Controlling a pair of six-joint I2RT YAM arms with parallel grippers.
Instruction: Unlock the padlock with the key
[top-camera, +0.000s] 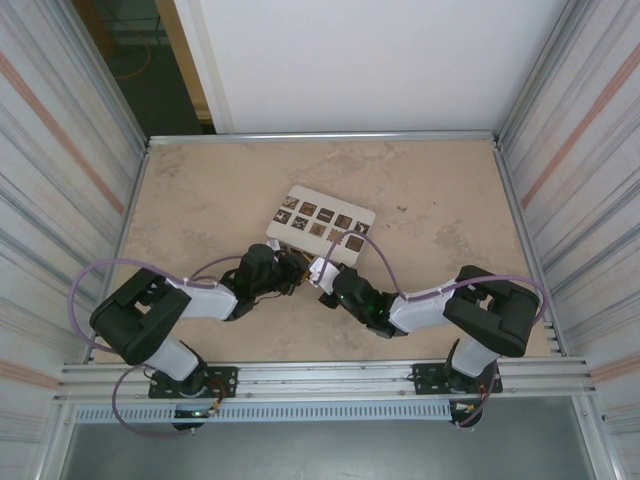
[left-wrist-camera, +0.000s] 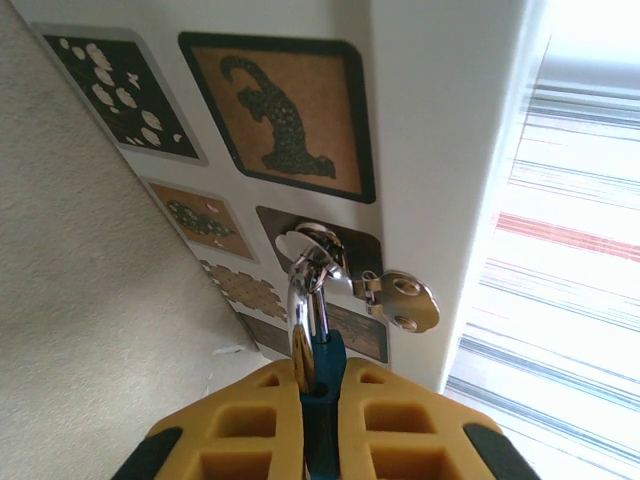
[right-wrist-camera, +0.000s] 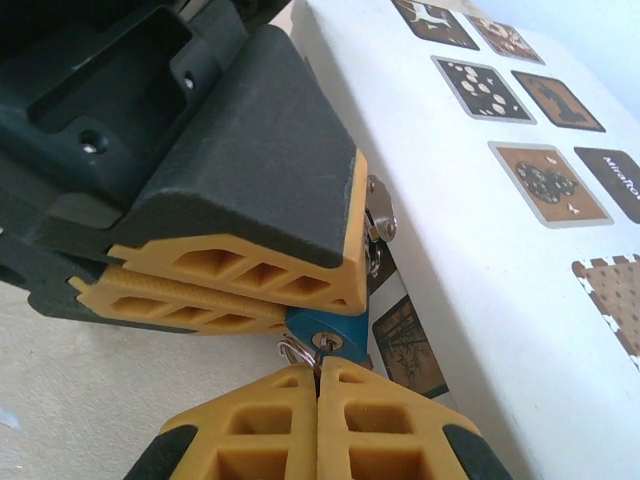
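Beside the white tiled box, the left gripper clamps the small blue-bodied padlock; your right gripper sits closed at its keyhole, key probably hidden between its pads.

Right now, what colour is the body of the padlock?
The padlock has a blue body, and the right wrist view shows it best.

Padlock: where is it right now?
The padlock is clamped in the left end effector, mid-table, with its shackle pointing at the white box. The shut right end effector sits right at its blue body.
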